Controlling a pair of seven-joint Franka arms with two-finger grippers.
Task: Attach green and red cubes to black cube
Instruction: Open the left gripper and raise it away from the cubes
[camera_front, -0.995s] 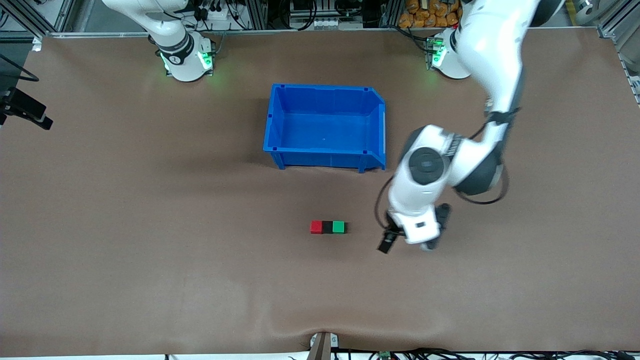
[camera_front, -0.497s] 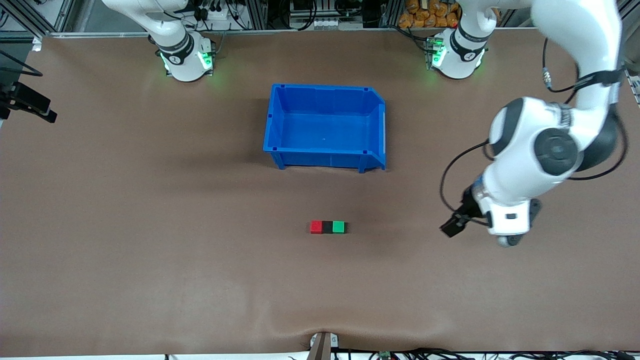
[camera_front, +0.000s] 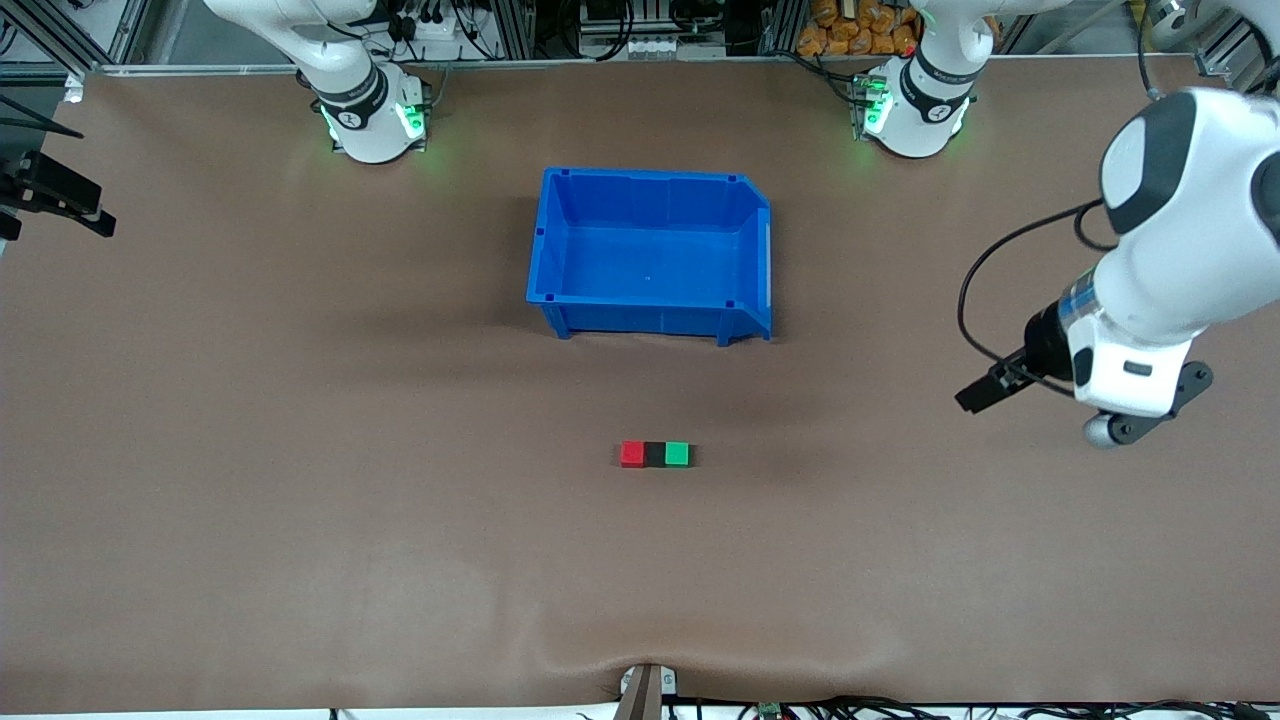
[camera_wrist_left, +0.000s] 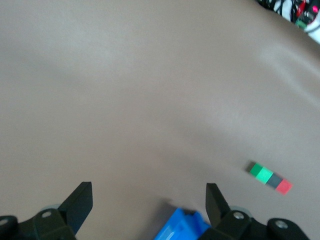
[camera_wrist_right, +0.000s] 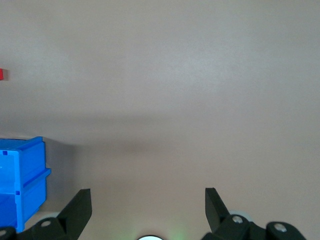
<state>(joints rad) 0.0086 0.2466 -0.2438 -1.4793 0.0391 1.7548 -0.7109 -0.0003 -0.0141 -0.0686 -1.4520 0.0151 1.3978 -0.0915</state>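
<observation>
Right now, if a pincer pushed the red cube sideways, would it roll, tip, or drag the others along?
The red cube looks flat-faced and low, so it would probably slide, not roll. It sits flush against the black cube, with the green cube on that one's other face, so the row may move together. Whether they actually hold cannot be seen.

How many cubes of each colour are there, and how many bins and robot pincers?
Red cube: 1
Black cube: 1
Green cube: 1
Blue bin: 1
Pincers: 2, both open, the left pincer and the right pincer
Total: 6
</observation>
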